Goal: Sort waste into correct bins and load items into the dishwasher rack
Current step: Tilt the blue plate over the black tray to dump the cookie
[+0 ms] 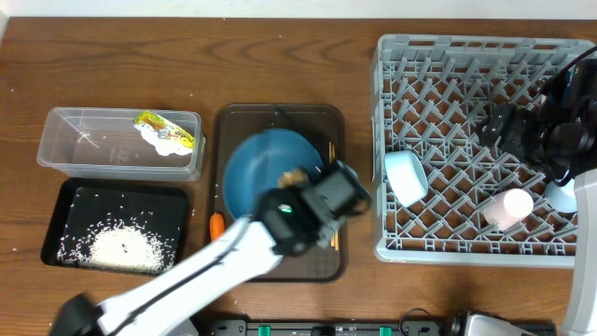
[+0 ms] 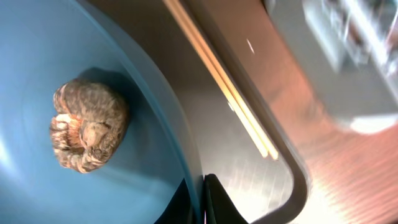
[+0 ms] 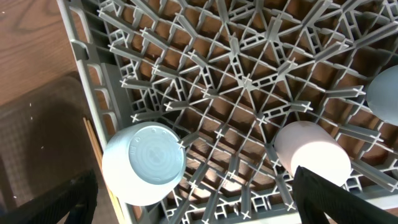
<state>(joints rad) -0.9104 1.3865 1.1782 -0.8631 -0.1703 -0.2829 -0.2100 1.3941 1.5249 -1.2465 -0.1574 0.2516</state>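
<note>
The left gripper (image 2: 198, 202) is closed on the rim of the large round blue plate (image 2: 37, 62). The plate is held above the brown rectangular serving tray (image 1: 280, 117) and carries a small brown food lump (image 2: 87, 124). The right gripper (image 3: 199, 205) is spread wide above the square grey plastic dishwasher rack (image 3: 249, 81), which holds the pink cup (image 3: 311, 152).

Left side of the desk (image 1: 280, 65): tub (image 1: 56, 149) at the far end with the packet (image 1: 166, 133) in it, shallow tray (image 1: 65, 201) just nearer, rice (image 1: 121, 245) in that. Middle: serving tray (image 1: 233, 126) with the plate (image 1: 256, 163) held above it, food lump (image 1: 295, 175) on the plate's right part, chopsticks (image 1: 331, 154) along the tray's right edge. The carrot (image 1: 216, 225) lies on that tray, along its left edge. The rack (image 1: 448, 252) is on the right, bowl (image 1: 406, 177) by its left wall, cup (image 1: 511, 207) further right.
</note>
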